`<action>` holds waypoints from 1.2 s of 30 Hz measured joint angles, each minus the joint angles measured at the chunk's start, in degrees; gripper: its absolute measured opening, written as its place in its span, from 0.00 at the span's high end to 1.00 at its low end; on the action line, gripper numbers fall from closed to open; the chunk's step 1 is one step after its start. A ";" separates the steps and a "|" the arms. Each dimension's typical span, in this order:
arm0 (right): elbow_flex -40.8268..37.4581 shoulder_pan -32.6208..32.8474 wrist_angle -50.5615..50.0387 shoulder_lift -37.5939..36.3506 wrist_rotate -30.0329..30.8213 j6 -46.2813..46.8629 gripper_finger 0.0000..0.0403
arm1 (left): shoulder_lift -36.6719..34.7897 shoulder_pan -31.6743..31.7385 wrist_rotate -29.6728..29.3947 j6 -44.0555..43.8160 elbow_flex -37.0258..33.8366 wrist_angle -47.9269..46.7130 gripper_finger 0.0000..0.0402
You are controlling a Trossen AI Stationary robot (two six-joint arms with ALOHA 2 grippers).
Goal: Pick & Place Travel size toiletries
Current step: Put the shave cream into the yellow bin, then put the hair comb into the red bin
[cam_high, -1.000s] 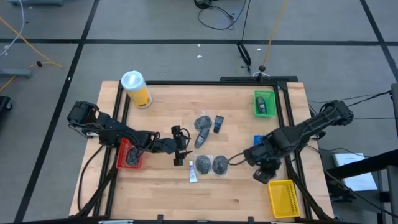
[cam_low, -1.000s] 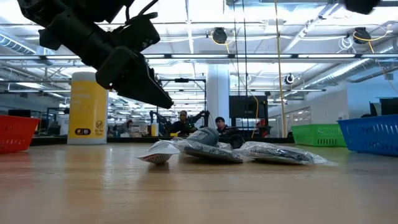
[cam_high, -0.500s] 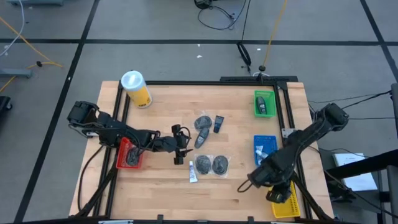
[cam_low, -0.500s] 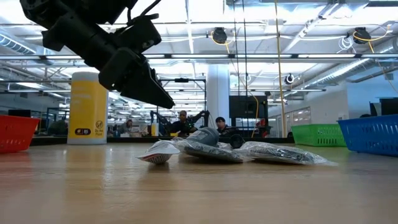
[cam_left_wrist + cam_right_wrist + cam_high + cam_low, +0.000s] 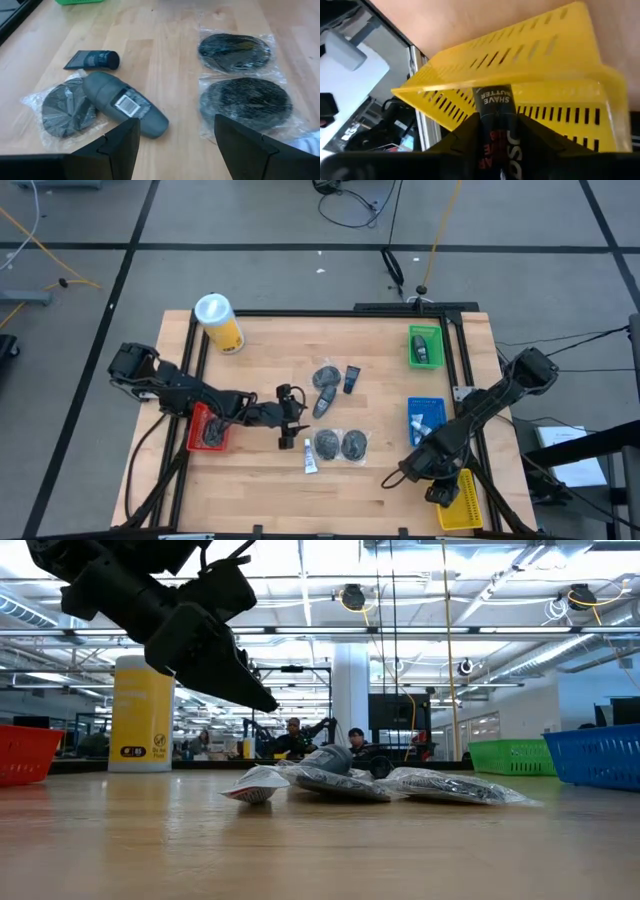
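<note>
My left gripper (image 5: 293, 418) hovers open above the wood table, near the middle; it also shows in the low view (image 5: 225, 665). Ahead of its fingers (image 5: 117, 147) lie two round dark packets (image 5: 245, 100) (image 5: 234, 50), a grey bottle (image 5: 125, 104) resting partly on a third packet (image 5: 62, 109), and a small dark tube (image 5: 92, 60). A white-blue tube (image 5: 310, 457) lies beside the packets. My right gripper (image 5: 440, 490) is at the near right, shut on a dark shave tube (image 5: 495, 117) over the yellow bin (image 5: 520, 65). My right gripper pinches the dark shave tube between its two fingers (image 5: 462, 142), which lie along the tube's two sides. The tube's printed end (image 5: 492, 96) sticks out past the fingertips toward the yellow bin. The tube is clear of the table; whether it touches the bin, I cannot tell.
A yellow canister with a white lid (image 5: 220, 323) stands at the far left. A red bin (image 5: 208, 430) sits under the left arm. A green bin (image 5: 425, 347) and a blue bin (image 5: 425, 415) sit on the right, each with items inside. A black frame edges the table.
My right gripper has gone from near the packets toward the table's near right corner, over the yellow bin, with the dark tube still in its fingers. My left gripper has stayed about where it was.
</note>
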 joint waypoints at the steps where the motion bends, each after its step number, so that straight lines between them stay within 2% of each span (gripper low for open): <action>1: -0.55 0.00 1.06 -0.04 0.61 0.16 0.69 | -0.01 -0.37 -0.02 -0.08 0.00 0.02 0.38; 10: -1.81 -2.03 3.19 -1.52 2.76 2.70 0.47 | 0.01 -1.07 -0.06 -1.37 0.00 0.18 0.38; 14: -1.81 -4.96 4.91 -5.20 2.62 5.85 0.46 | 0.01 -1.07 -0.06 -1.45 0.00 0.74 0.38; 18: -1.78 -8.20 5.67 -10.62 3.96 8.90 0.49 | 0.01 -1.07 -0.06 -1.48 0.00 1.17 0.38; 23: -1.78 -10.74 11.83 -16.05 14.46 5.26 0.54 | 0.01 -1.07 -0.06 -1.43 0.00 1.47 0.38; 29: -1.74 -12.47 23.86 -17.37 32.13 -10.74 0.57 | 0.01 -1.07 -0.09 -0.78 0.00 2.19 0.38; 36: -1.74 -13.64 30.61 -15.96 40.51 -25.64 0.58 | -0.58 -1.07 -0.09 0.47 0.00 4.53 0.38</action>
